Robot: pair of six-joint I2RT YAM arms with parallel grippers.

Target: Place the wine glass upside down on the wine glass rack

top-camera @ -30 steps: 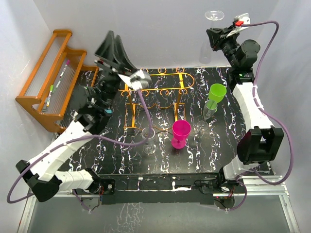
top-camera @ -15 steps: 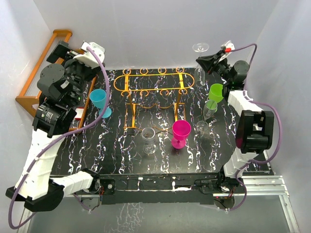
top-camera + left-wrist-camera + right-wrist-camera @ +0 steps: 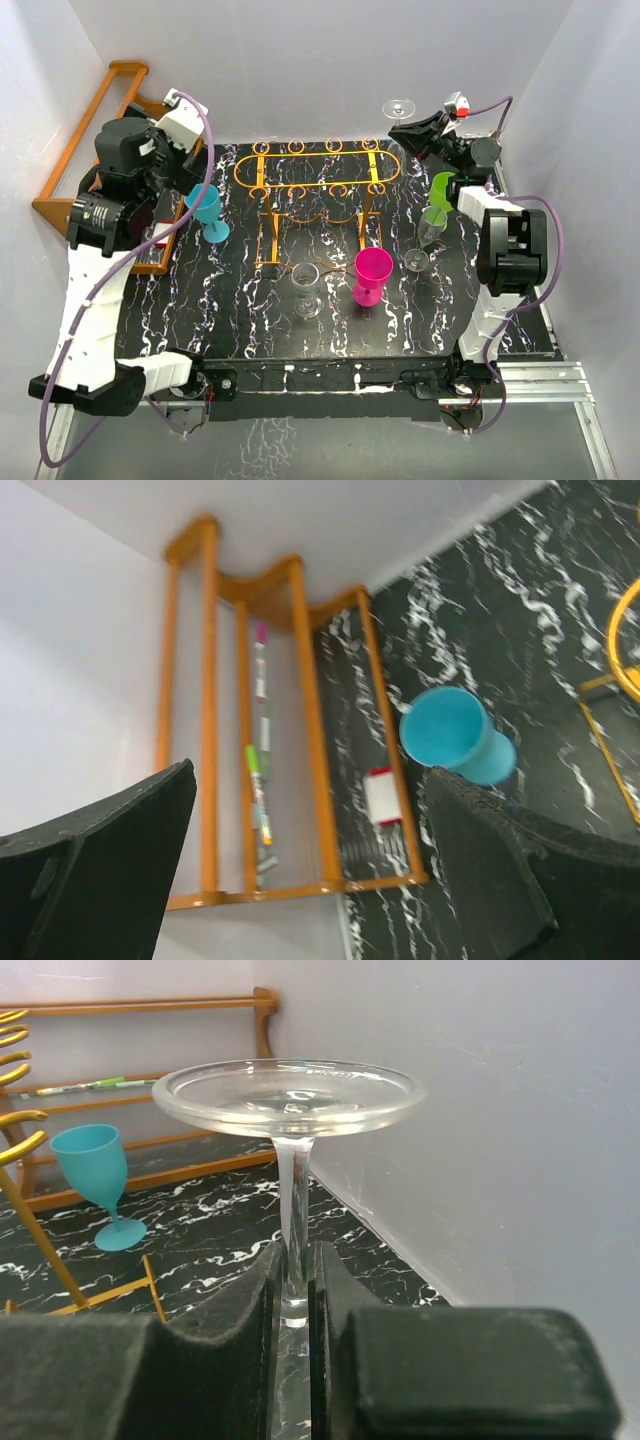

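My right gripper (image 3: 297,1255) is shut on the stem of a clear wine glass (image 3: 290,1095), held with its round foot up and its bowl hidden below the fingers. From above, the glass foot (image 3: 400,106) hangs just past the right end of the wine glass rack (image 3: 320,170), a thin orange wire frame at the back of the table. The rack's rail tips (image 3: 20,1120) show at the left of the right wrist view. My left gripper (image 3: 310,775) is open and empty, high above the wooden shelf at the far left.
An orange wooden shelf (image 3: 100,130) with markers stands at the left wall. A blue cup (image 3: 207,210) stands beside it. In front of the rack are a pink cup (image 3: 371,272) and an upright clear glass; to its right are a green cup (image 3: 445,190) and another upright clear glass.
My left arm has swung back from over the rack to the left and its gripper has opened; the blue cup now shows. My right gripper has carried the glass leftward toward the rack.
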